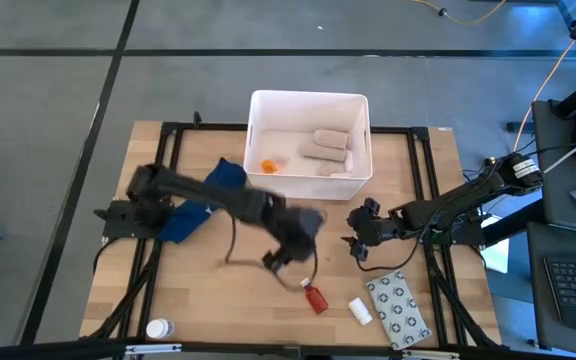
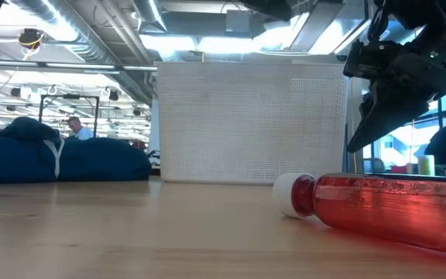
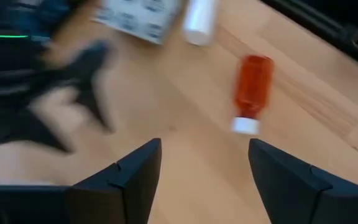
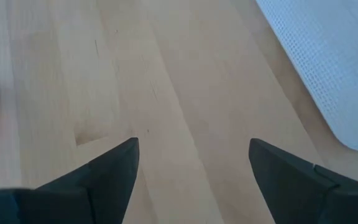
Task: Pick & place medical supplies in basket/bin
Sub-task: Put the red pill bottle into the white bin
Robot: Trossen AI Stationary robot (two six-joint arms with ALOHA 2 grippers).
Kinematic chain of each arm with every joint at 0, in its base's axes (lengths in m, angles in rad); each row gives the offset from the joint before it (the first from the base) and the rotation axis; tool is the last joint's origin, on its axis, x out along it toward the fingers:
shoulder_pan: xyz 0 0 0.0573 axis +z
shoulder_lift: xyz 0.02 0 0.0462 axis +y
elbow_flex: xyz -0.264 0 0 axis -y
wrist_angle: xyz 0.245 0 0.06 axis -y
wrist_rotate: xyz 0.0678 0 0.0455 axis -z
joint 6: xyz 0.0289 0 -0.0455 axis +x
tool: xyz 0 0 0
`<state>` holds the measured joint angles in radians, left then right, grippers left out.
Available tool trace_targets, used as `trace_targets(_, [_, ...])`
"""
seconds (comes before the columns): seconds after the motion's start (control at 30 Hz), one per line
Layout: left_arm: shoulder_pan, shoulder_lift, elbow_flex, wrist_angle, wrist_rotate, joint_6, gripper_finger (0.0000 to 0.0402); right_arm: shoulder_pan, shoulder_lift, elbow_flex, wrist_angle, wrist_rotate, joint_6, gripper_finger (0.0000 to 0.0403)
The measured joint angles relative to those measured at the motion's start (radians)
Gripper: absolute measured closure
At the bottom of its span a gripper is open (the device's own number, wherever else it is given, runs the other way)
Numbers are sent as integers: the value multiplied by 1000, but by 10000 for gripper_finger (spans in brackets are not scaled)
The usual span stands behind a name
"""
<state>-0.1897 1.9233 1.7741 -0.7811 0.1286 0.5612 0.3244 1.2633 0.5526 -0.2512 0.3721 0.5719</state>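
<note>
The white bin [image 1: 360, 140] stands at the table's far middle and holds beige rolls [image 1: 328, 148] and an orange item [image 1: 268, 165]. A small red bottle [image 1: 315, 298] lies on its side near the front edge, white cap toward the bin [image 2: 250, 124]. The low view shows the red bottle [image 2: 393, 205] close up. A white tube [image 1: 360, 311] and the grey ring-patterned packet [image 1: 398, 307] lie to its right. My left gripper [image 1: 286, 252] moves fast, part open, well above the red bottle [image 3: 252, 92], touching nothing. My right gripper [image 1: 360, 240] is open over bare wood [image 4: 194, 143], near the bin's corner [image 4: 334, 62].
A blue cloth with a white cord [image 1: 208, 195] lies under my left arm, left of the bin. A white bottle [image 1: 158, 328] sits at the near left edge. Black frame rails [image 1: 173, 160] run along both table sides. Bare wood lies between the two grippers.
</note>
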Motion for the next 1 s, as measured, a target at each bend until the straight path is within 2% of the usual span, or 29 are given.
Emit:
trace_targets(0.2, [-101, 149, 0, 22, -9, -58, 175, 0, 0, 0, 0, -28, 6, 99])
trace_targets(0.3, [-111, 211, -1, 23, -34, -61, 179, 0, 0, 0, -1, -58, 30, 99])
trace_targets(0.43, [-110, 259, -1, 73, -14, -61, 182, 0, 0, 0, -2, -63, 38, 99])
trace_targets(0.53, [-109, 283, -1, 94, 23, -72, 180, 0, 0, 0, -2, -62, 33, 99])
trace_targets(1.0, [-95, 313, 0, 150, 22, -53, 178, 0, 0, 0, -3, -63, 30, 99])
